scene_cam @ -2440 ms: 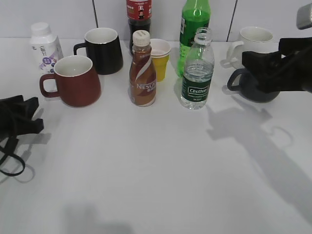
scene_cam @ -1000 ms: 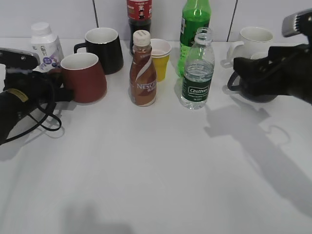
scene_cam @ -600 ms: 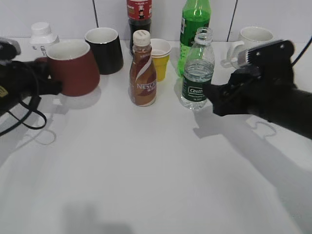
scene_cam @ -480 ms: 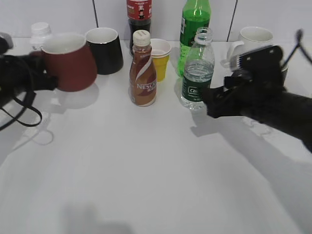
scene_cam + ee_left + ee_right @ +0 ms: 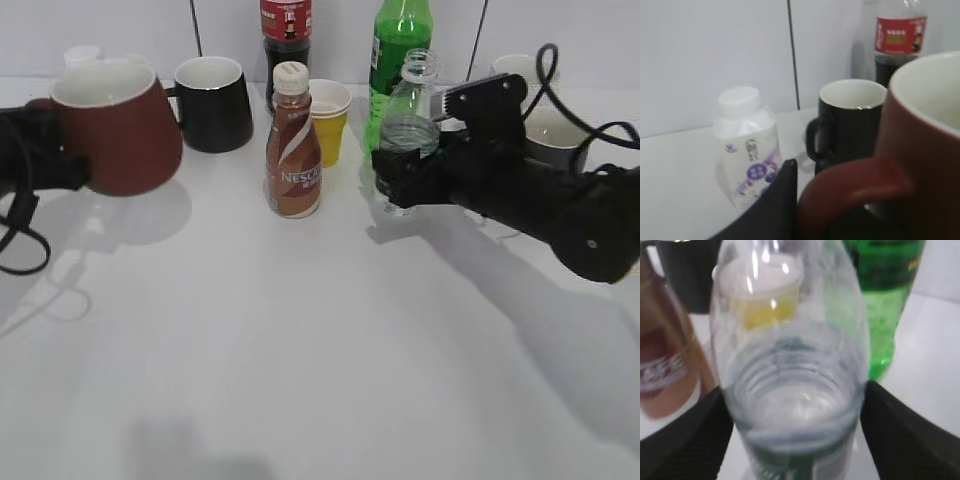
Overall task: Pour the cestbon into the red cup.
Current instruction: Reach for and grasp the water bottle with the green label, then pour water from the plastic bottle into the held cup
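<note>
The red cup [image 5: 115, 125] is off the table at the far left, upright. My left gripper [image 5: 65, 165] is shut on its loop handle; in the left wrist view the cup [image 5: 925, 150] fills the right side and a black jaw of the gripper [image 5: 825, 210] lies against the handle. The cestbon [image 5: 408, 105], uncapped and holding some water, stands right of centre at the back. My right gripper [image 5: 400, 185] is open around its labelled lower body. In the right wrist view the bottle [image 5: 790, 365] sits between both jaws of the gripper [image 5: 795, 440], which are still open.
A brown Nescafe bottle [image 5: 293, 150], yellow paper cup [image 5: 328, 120], black mug [image 5: 213, 100], green soda bottle [image 5: 398, 35] and cola bottle [image 5: 285, 25] crowd the back. A white mug [image 5: 520, 68] and a dark mug [image 5: 555, 130] stand behind my right arm. A white milk bottle [image 5: 747, 140] stands behind the red cup.
My left gripper took the red cup by its handle and lifted it up and to the left. My right gripper came in from the right and is open around the cestbon.
</note>
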You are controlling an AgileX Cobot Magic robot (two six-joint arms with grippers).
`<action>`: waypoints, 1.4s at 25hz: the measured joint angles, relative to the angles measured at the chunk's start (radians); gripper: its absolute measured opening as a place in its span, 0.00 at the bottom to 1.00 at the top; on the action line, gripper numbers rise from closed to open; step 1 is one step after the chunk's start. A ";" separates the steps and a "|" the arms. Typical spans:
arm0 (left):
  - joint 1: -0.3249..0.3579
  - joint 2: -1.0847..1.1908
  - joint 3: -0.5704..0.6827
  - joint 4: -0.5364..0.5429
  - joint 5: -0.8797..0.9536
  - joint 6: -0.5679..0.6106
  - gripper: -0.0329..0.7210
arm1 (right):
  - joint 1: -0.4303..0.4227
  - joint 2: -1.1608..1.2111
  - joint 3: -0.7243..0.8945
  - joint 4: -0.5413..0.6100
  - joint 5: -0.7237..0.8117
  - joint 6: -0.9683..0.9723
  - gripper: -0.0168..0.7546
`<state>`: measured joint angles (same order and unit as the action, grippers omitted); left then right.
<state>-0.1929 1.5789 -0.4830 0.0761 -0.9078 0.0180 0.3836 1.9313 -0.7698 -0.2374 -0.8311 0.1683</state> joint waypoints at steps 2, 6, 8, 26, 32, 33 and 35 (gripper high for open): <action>-0.008 -0.015 0.019 0.011 0.011 0.000 0.13 | 0.000 0.029 -0.029 0.000 0.009 0.000 0.78; -0.038 -0.047 0.057 0.049 0.022 0.001 0.13 | 0.000 0.087 -0.078 -0.002 0.016 0.001 0.78; -0.056 -0.060 0.068 0.070 0.036 0.001 0.13 | 0.000 0.107 -0.101 -0.002 0.016 0.001 0.78; -0.325 -0.043 0.068 0.154 0.120 0.000 0.13 | 0.000 -0.168 0.012 -0.110 0.182 -0.046 0.62; -0.373 0.042 -0.011 0.161 0.128 0.000 0.13 | 0.000 -0.296 0.039 -0.422 0.185 -0.158 0.62; -0.376 0.054 -0.022 0.165 0.127 0.000 0.13 | 0.000 -0.297 0.039 -0.435 0.186 -0.203 0.62; -0.379 0.070 -0.042 0.175 0.128 0.000 0.13 | 0.001 -0.297 0.040 -0.430 0.197 -0.291 0.62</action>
<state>-0.5716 1.6487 -0.5248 0.2514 -0.7797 0.0183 0.3846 1.6345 -0.7296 -0.6677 -0.6346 -0.1226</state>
